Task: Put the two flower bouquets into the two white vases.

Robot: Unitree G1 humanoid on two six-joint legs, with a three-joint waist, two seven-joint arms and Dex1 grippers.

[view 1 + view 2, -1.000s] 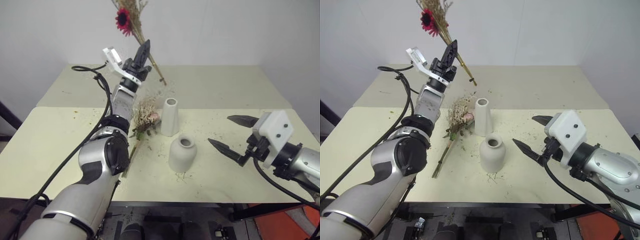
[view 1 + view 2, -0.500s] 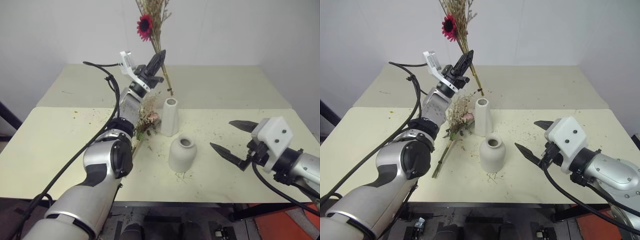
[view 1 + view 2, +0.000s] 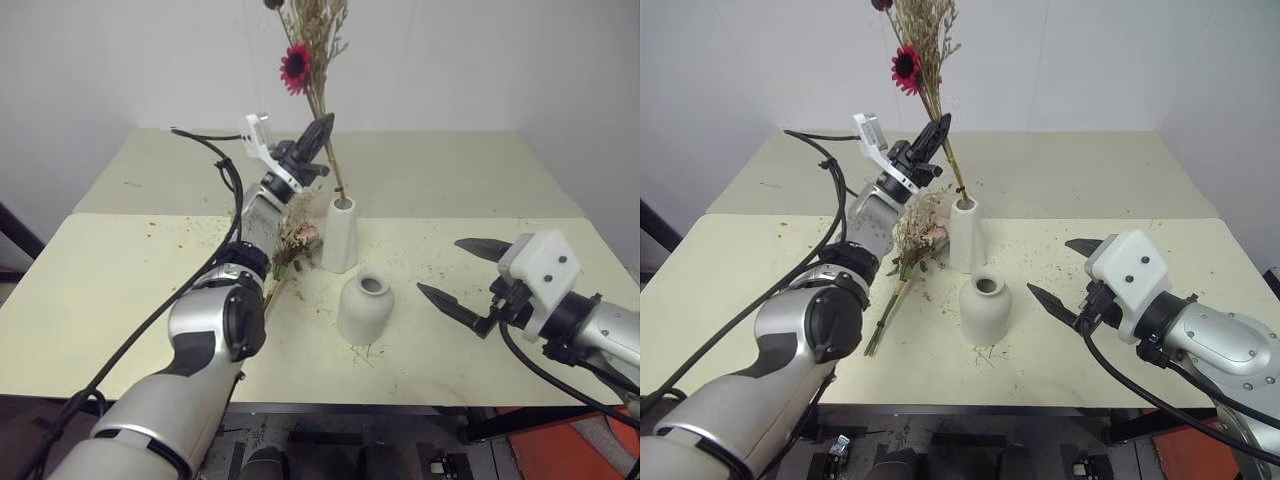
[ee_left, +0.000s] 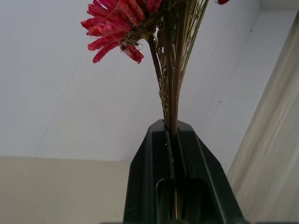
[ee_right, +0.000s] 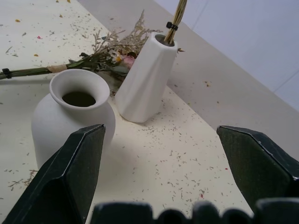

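the left gripper (image 3: 322,128), jaws clenched on the daisy bouquet (image 3: 310,62), has swung it upright, stem ends now inside the tall vase (image 3: 339,234); the rose bouquet (image 3: 290,238) lies on the worktop (image 3: 120,280) beside the squat vase (image 3: 364,309); right gripper (image 3: 462,275) jaws spread, empty

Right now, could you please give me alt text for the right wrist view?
Open right claw faces a squat white ceramic vase, empty, with a tall slim white vase behind holding stems, and a pink-rose bouquet lying on the table.
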